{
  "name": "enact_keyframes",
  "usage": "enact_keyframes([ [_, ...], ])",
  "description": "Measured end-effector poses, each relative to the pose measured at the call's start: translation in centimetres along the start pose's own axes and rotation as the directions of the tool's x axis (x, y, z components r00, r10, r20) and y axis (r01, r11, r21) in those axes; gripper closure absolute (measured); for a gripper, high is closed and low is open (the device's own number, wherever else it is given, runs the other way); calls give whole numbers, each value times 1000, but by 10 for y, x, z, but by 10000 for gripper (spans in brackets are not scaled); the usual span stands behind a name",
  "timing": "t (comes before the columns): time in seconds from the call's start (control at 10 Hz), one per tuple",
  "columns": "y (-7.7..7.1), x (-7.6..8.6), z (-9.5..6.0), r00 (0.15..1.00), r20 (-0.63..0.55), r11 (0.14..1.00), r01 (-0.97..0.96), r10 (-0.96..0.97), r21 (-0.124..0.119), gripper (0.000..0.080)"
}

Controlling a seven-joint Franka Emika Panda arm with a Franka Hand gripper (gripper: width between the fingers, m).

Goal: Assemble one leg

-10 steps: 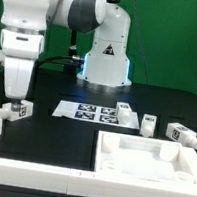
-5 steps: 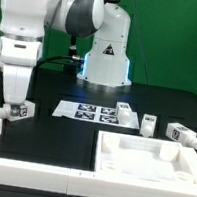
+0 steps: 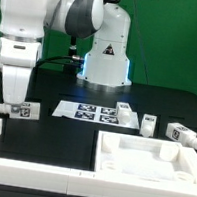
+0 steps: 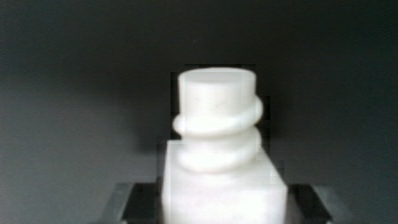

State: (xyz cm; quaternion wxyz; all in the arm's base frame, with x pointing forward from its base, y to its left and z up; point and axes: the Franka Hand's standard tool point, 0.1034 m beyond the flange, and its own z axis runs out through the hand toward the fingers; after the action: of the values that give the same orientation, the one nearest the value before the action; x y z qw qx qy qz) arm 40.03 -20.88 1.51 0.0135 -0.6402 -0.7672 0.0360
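My gripper [image 3: 12, 105] is at the exterior view's left, low over the black table, shut on a white leg [image 3: 22, 110] that carries a marker tag. In the wrist view the leg [image 4: 221, 130] stands out from between the dark fingers [image 4: 139, 203], its round threaded end pointing to the picture's top. The white tabletop piece [image 3: 144, 158] with raised walls lies at the front right. Two more white legs with tags lie at the right, one [image 3: 148, 123] near the marker board, one [image 3: 184, 137] further right.
The marker board [image 3: 90, 112] lies flat at the table's middle. A small white part [image 3: 124, 109] rests at its right end. A white L-shaped rail [image 3: 19, 149] runs along the front left. The robot base [image 3: 105, 59] stands behind.
The gripper has turned the held leg, so its tagged end swings a little toward the exterior view's right and the leg lies flatter. The other parts have not moved.
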Motion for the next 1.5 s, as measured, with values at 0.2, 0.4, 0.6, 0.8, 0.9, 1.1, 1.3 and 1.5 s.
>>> enact_keyframes([
  [0.2,0,0,0,1000,0,1000,-9,9,0,515],
  [0.4,-1,5,-8,966,-8,966,-259,258,-12,515],
  [0.6,10,34,-14,810,-29,810,-586,586,14,515],
  [0.8,17,46,-18,600,-46,602,-795,799,77,515],
  [0.9,19,47,-19,541,-48,543,-836,840,80,515],
  [1.1,18,48,-17,442,-37,444,-892,896,88,515],
  [1.3,18,50,-17,350,-27,351,-932,936,93,515],
  [1.5,28,83,-19,74,4,73,-993,997,91,515],
])
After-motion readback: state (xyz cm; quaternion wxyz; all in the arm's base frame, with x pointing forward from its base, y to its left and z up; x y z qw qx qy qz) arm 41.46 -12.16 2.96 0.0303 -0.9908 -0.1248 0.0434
